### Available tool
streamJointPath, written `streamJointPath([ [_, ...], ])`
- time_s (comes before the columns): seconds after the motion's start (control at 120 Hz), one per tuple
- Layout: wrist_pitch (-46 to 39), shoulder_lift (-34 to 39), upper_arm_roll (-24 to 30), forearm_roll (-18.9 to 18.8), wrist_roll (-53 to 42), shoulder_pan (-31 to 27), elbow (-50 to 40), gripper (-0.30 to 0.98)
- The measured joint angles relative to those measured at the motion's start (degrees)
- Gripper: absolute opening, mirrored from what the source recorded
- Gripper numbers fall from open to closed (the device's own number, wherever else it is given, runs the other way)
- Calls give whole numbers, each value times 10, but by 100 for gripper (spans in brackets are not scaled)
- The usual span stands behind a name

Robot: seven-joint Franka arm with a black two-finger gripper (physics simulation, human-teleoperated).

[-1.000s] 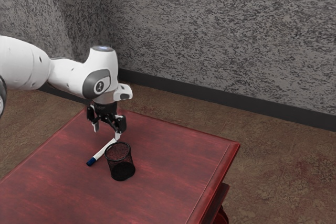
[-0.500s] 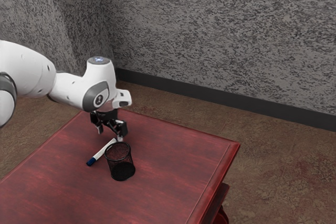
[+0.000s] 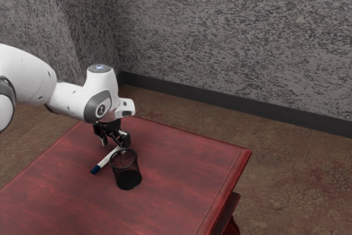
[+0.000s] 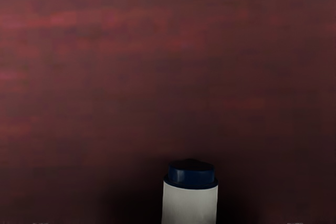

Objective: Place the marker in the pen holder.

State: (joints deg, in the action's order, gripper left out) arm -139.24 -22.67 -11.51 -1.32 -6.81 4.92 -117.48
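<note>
So your hand (image 3: 114, 145) is sitting low over the surface (image 3: 181, 177), fingers spread wide with nothing clamped that I can see. Compared with the last couple of frames it's dropped closer to the table and eased a bit toward the exterior view's left, while the marker (image 3: 106, 159) hasn't budged. I'd call that you lining up the grab, so the task is still in its early part.

Pose-wise, the hand points pretty much downward, and your arm (image 3: 69, 97) reaches in from the exterior view's left. The marker lies flat right by the fingertips, white barrel, with its blue cap (image 3: 95, 169) at the end away from you. The wrist view has a dark blue end piece (image 4: 191, 175) on a white barrel just under the hand. Can't tell if either finger is touching it.

Next out is the mesh pen holder (image 3: 125, 171), upright and just beside the marker. Honestly that's what I'd watch: the near finger could clip its rim. I'd check the barrel is properly between the fingers, close, then lift clear and tip the marker upright before going over.
</note>
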Motion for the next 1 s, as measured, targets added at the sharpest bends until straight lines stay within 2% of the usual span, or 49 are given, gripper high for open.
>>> streamJointPath([
  [0.117,-3,0,0,4,-3,0,-5,50],
  [0.333,-6,1,0,7,-8,0,-7,23],
  [0.517,-7,1,0,7,-11,0,-6,8],
  [0.825,-7,13,0,3,-11,0,-6,-1],
  [1.0,8,64,-2,-3,-7,0,-2,-3],
])
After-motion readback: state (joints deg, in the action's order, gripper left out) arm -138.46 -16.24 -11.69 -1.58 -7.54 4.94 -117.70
